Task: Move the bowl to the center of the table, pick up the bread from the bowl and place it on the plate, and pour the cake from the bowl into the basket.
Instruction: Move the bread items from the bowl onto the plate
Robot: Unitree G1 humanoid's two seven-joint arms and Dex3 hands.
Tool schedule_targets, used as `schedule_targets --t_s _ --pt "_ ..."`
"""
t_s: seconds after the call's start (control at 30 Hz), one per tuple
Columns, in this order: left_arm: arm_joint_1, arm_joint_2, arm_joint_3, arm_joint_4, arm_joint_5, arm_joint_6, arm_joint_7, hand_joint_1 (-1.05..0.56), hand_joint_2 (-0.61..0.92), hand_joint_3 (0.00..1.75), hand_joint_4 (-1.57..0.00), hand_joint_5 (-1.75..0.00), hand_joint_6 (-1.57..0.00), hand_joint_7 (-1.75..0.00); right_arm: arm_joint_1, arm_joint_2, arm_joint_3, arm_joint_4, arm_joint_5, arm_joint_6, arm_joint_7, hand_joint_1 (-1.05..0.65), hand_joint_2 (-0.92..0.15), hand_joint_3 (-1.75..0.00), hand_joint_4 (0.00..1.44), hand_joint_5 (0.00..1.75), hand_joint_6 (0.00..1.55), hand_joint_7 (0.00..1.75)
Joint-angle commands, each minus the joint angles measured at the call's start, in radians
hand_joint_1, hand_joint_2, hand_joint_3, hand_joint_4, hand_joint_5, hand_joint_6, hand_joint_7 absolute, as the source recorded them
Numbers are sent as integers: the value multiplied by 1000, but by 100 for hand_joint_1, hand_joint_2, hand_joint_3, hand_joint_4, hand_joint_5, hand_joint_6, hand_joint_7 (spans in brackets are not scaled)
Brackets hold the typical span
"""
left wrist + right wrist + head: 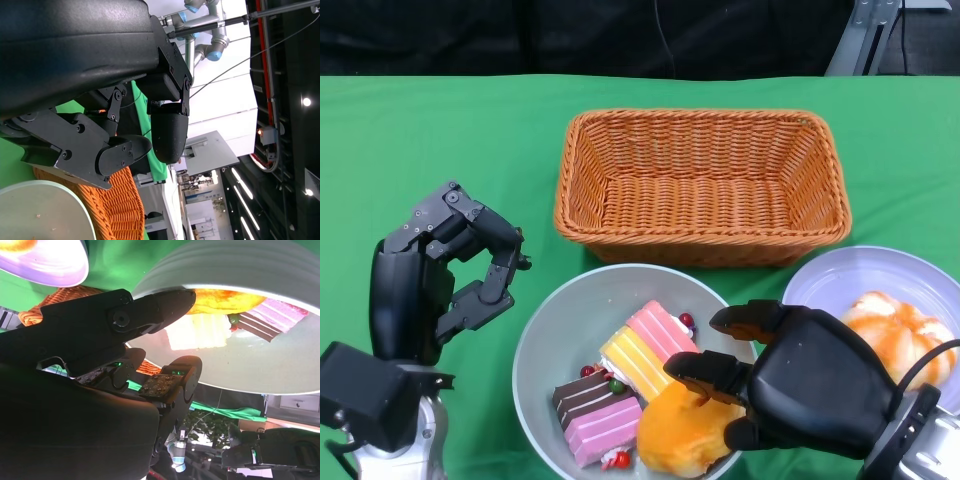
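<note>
Reaching into the grey bowl point(552, 335) just in front of the wicker basket point(700, 185), with the right hand point(790, 375) draped over the bread roll point(685, 432) at the bowl's near rim. Curling black fingers point(715, 372) across the roll's top and far side; seeming to touch it, but whether closing on it firmly cannot be told from the head view. Lying directly under and slightly left of that palm, the roll, a rounded, glossy orange lump with no marked long axis. Resting beside it, two layered cake slices point(620, 375), striped pink, yellow and brown, blocky and stiff-looking, long axes running diagonally toward the basket. Sitting to the right of the bowl, touching or nearly so, a pale lilac plate point(840, 275) already carrying another ridged orange bun point(900, 330). Hovering left of the bowl, apart from it, the left hand point(455, 270), fingers bent loosely and holding nothing. Judging the right hand far nearer, needing a short carry rightward to the plate.
</note>
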Motion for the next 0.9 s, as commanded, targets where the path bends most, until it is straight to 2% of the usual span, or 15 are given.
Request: schedule_targets --t_s 0.03,0.9 --pt "15 5 1 -15 0 2 13 -6 72 83 -76 -154 -74 -140 -5 -5 12 19 -13 14 -13 -80 -92 0 68 1 64 1" --pt "19 8 -9 -13 9 -2 29 -6 71 85 -77 -155 -74 -141 -56 33 69 125 -10 72 -92 -74 -92 -8 72 2 64 1"
